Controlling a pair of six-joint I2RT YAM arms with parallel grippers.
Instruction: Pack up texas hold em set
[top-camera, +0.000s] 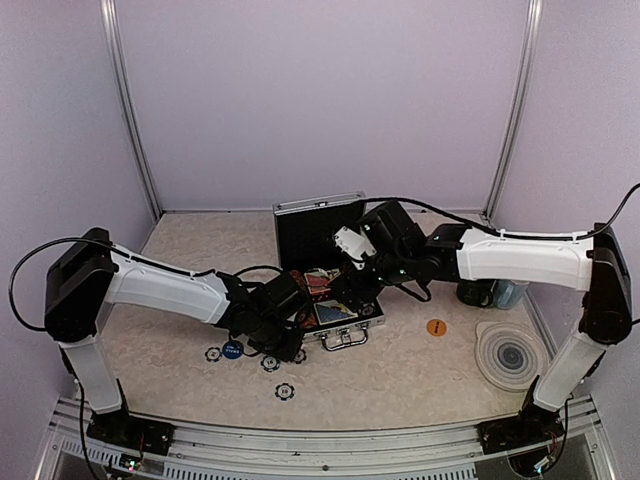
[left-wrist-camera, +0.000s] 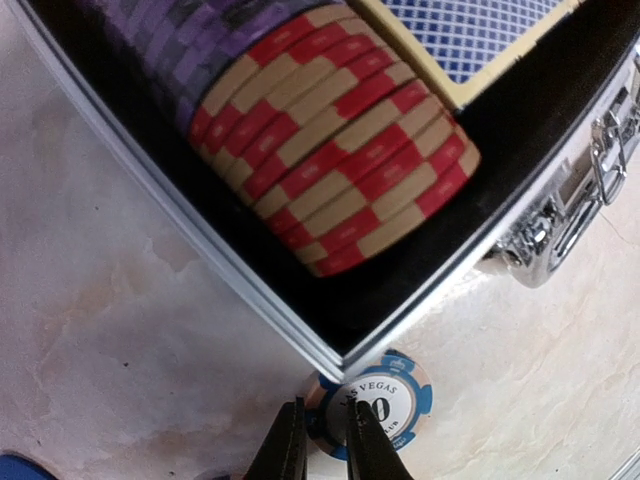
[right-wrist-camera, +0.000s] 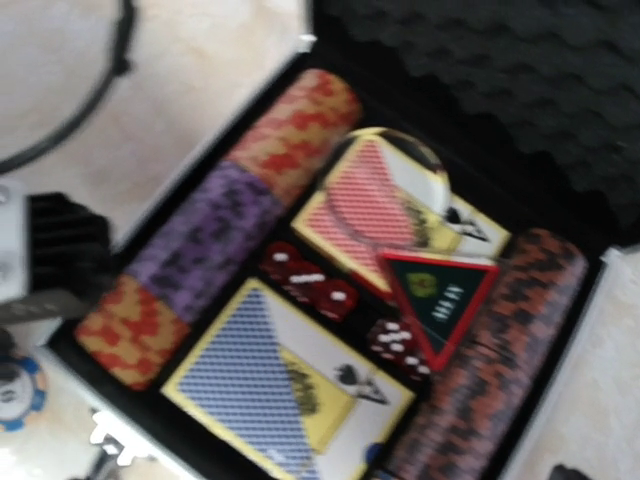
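Note:
The silver case (top-camera: 345, 335) lies open in the middle of the table with its lid (top-camera: 318, 232) upright. Inside it are rows of red-and-tan chips (left-wrist-camera: 340, 150), purple chips (right-wrist-camera: 205, 235) and black-and-red chips (right-wrist-camera: 490, 370), a red deck (right-wrist-camera: 375, 205), a blue deck (right-wrist-camera: 270, 385), red dice (right-wrist-camera: 305, 280) and the black triangle (right-wrist-camera: 440, 295). A blue-and-white chip (left-wrist-camera: 390, 400) lies flat at the case's near-left corner. My left gripper (left-wrist-camera: 330, 445) hovers over that chip's left edge, jaws a narrow slit apart and not pinching it. My right gripper (top-camera: 352, 290) hangs over the tray; its fingertips just show, wide apart, at the bottom edge of its wrist view.
Loose chips (top-camera: 270, 363) (top-camera: 285, 390) (top-camera: 213, 353) and a blue disc (top-camera: 232, 349) lie left of the case front. An orange button (top-camera: 436, 327) sits to the right. Two mugs (top-camera: 490, 293) and the grey ringed coaster (top-camera: 510, 355) stand at the right wall.

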